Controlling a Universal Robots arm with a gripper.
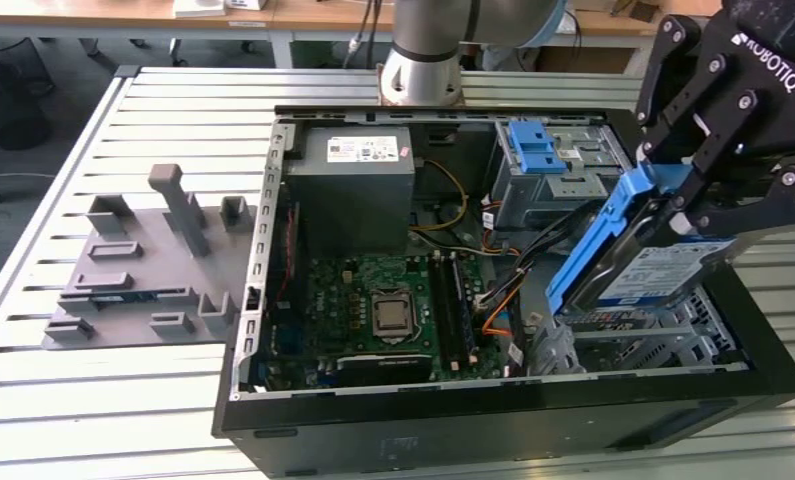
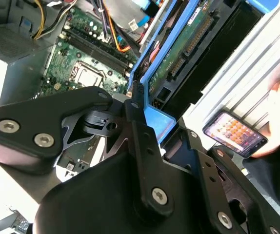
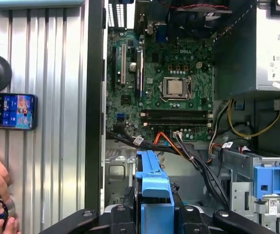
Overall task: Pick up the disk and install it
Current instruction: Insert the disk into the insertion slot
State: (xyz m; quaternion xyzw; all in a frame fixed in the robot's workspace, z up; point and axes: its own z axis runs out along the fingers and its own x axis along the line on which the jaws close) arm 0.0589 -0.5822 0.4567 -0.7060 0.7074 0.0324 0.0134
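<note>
While the grey fixture tray (image 1: 137, 280) lay at the exterior view's left, the open computer case (image 1: 477, 430) held its motherboard (image 1: 377, 300) and power supply (image 1: 357, 185). Further right, the gripper (image 1: 697, 205), jaws clamped on the disk (image 1: 644, 270), held it tilted above the drive cage (image 1: 637, 345), near loose cables (image 1: 497, 300).

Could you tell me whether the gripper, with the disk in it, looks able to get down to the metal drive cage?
Probably yes: the gripper holds the disk tilted just above the drive cage, with nothing between them; the cables lie beside the cage, not over it.
</note>
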